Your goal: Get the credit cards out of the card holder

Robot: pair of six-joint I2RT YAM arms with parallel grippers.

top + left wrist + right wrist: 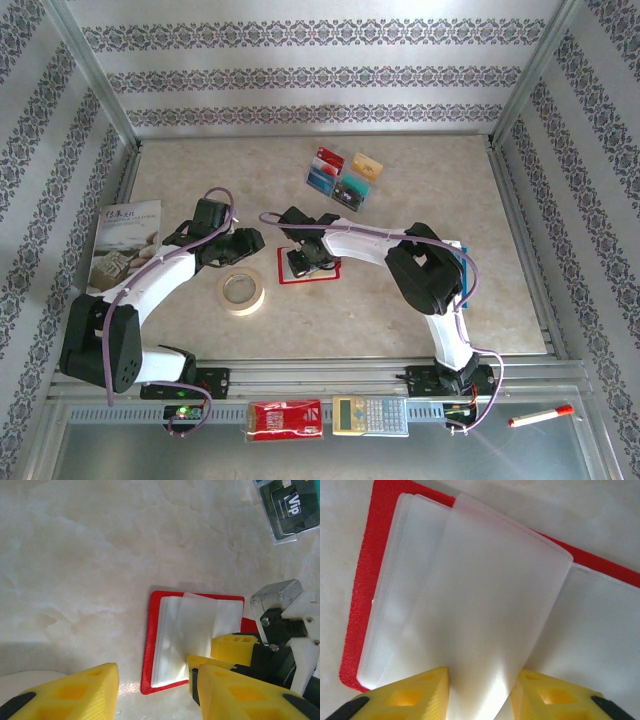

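Card holder (149,645) open, four credit cards (343,175) outside, close together.

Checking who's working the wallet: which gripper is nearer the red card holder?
Right: the right gripper straddles a clear pocket of the card holder; the left gripper sits beside it.

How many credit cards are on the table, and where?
4, grouped at the far middle of the table: red-and-white card far left, yellow-orange card far right, blue card near left, teal-and-black card near right. Lower pockets of the card holder may hide more.
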